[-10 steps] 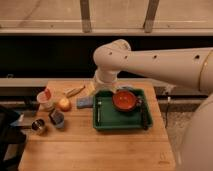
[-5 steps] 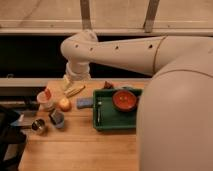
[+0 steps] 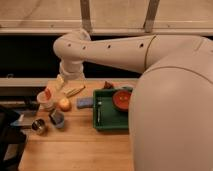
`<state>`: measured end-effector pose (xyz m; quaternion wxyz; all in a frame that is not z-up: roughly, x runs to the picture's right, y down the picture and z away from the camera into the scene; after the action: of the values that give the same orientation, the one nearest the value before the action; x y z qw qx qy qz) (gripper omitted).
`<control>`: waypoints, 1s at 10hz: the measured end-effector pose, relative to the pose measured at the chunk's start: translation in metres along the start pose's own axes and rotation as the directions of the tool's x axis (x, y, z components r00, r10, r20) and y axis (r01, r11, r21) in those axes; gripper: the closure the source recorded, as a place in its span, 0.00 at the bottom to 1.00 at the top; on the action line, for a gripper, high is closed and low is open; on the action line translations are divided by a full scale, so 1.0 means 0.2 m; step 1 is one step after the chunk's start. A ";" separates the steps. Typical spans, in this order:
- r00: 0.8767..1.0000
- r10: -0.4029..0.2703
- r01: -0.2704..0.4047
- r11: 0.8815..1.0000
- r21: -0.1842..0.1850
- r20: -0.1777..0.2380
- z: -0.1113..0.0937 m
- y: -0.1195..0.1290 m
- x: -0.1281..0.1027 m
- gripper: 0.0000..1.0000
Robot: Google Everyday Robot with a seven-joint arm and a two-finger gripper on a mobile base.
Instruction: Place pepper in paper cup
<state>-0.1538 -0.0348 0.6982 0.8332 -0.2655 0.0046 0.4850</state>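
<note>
The white paper cup [image 3: 45, 102] stands near the left edge of the wooden table. The slim red-orange pepper [image 3: 47, 93] sticks up out of the cup's rim. My big white arm reaches in from the right and bends down at the table's back left. My gripper [image 3: 60, 82] hangs high above and to the right of the cup, well clear of the pepper, and holds nothing that I can see.
Near the cup are a round yellow-orange fruit [image 3: 64, 104], a yellowish packet [image 3: 74, 91], a blue sponge [image 3: 85, 103], a dark blue-grey cup [image 3: 57, 118] and a metal can [image 3: 38, 126]. A green tray [image 3: 106, 122] holds a red bowl [image 3: 121, 99]. The arm hides the table's right side.
The arm has swung left and nearer the camera, and now covers the right side. The gripper has moved from over the tray towards the cup. The pepper and the cup have not moved.
</note>
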 end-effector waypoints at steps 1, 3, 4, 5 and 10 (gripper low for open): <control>1.000 0.003 -0.003 1.000 0.004 -0.001 0.00 -0.01 0.01 0.20; 1.000 0.004 -0.004 1.000 0.017 0.025 0.04 0.00 -0.03 0.20; 0.999 -0.003 0.002 1.000 0.016 0.039 0.08 0.02 -0.07 0.20; 0.999 -0.011 0.011 1.000 0.010 0.045 0.13 0.05 -0.12 0.20; 0.995 -0.101 0.103 0.991 -0.081 0.025 0.58 0.26 -0.44 0.20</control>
<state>-0.2710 -0.0338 0.7975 0.8453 -0.2943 -0.0375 0.4443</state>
